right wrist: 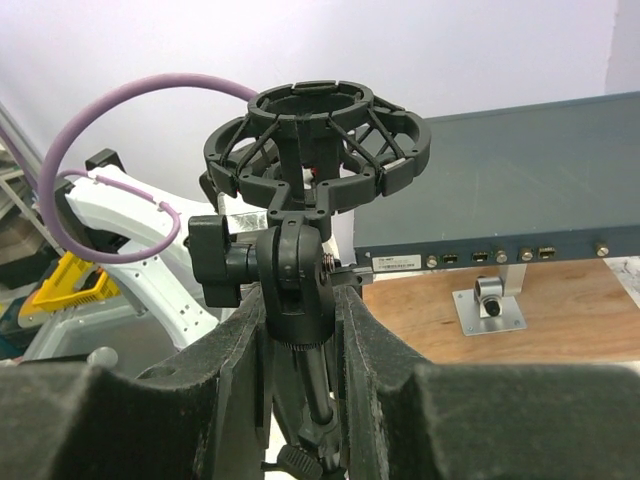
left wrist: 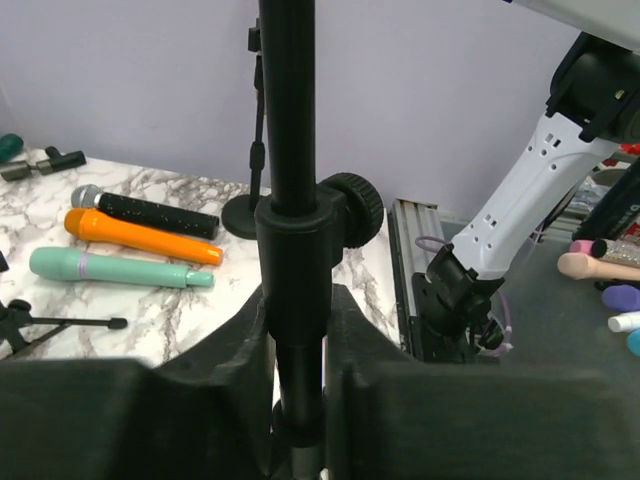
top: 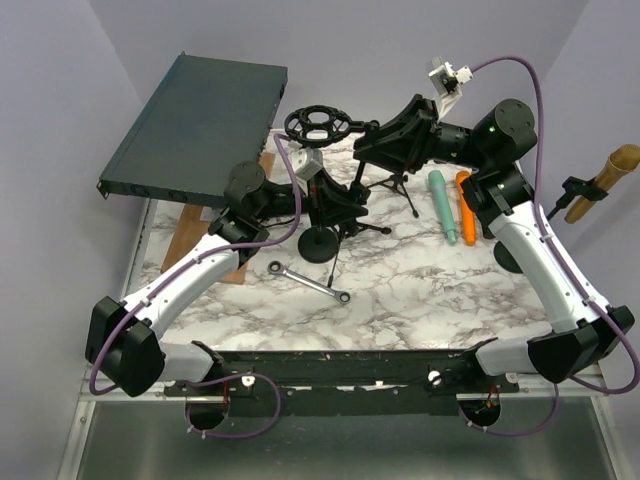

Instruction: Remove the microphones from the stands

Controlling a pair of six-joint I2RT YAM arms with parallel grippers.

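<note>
The left pincer (left wrist: 298,300) was pressed onto the stand (left wrist: 288,120), its fingers tight against either side of the collar on the upright pole, level with a round locking knob (left wrist: 357,206). The right pincer (right wrist: 300,300) pinched the mount (right wrist: 290,203) at the swivel neck under its ring, one finger on each side, beside a black thumbscrew (right wrist: 210,262). Neither pincer touched a microphone. Three lay side by side on the tabletop (top: 420,290) to the right of the stand, well apart from the left pincer and below the right arm's reach. A teal microphone (top: 441,205) lay nearest the stand, with an orange microphone (top: 466,205) just beside it and a black microphone (left wrist: 150,208) with a grey grille beyond that. Which one was the task's could not be told. The tabletop was white with grey marble veining. The stand's round base (top: 318,243) sat near its middle, a wrench (top: 310,282) lay just in front of the base, and a small tripod (top: 395,185) stood between the stand and the microphones. At the far left a dark rack unit (top: 200,125) was raised over a wooden board (top: 190,240). Plain lilac walls (top: 350,40) closed in the back and sides, and a tan microphone sat in the clip of a second stand at the right edge.
</note>
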